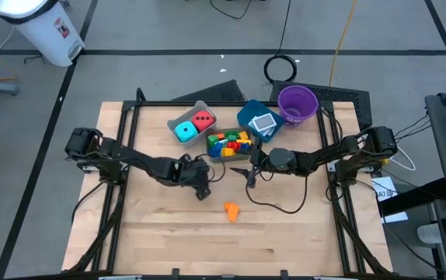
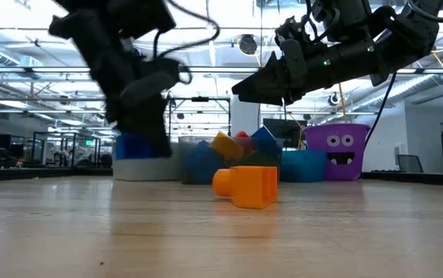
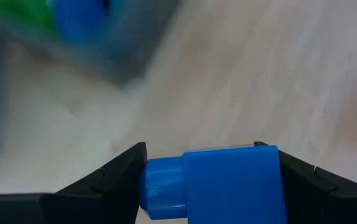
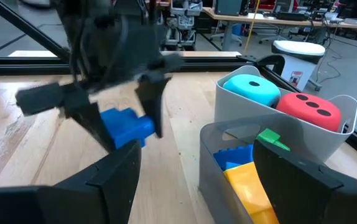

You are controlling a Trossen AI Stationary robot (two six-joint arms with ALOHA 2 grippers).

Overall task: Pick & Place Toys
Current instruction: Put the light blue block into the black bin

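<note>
Smooth pale wood table [image 1: 168, 233], glossy plastic blue brick [image 3: 219, 183], seemingly matt orange brick [image 2: 246, 186]

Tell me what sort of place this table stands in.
Probably a robotics lab or open workshop: rows of desks with monitors, exposed ceiling ducts and lights, cables across a taped concrete floor.

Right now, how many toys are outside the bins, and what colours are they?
Blue brick, held in the left end effector: 1
Orange brick, lying on the table: 1
Total outside the bins: 2
</note>
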